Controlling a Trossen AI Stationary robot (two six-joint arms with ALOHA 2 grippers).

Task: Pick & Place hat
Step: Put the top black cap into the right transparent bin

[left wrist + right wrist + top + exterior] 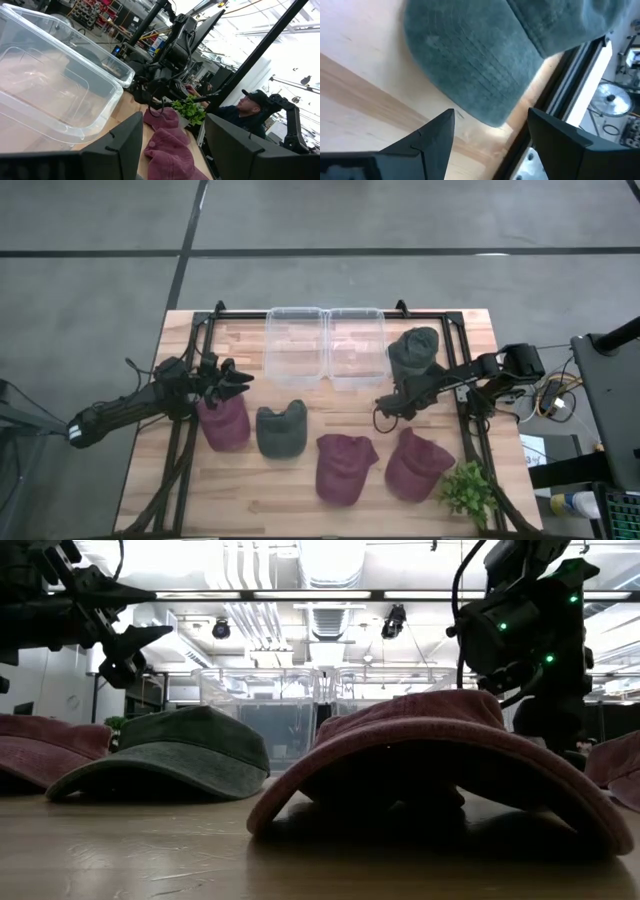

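I see my right gripper [384,406] with fingers spread, holding nothing, near the table's middle; the green hat [414,352] lies toward twelve o'clock from it, brim pointing at six. My left gripper [240,380], fingers apart, hovers over a maroon hat [224,423].
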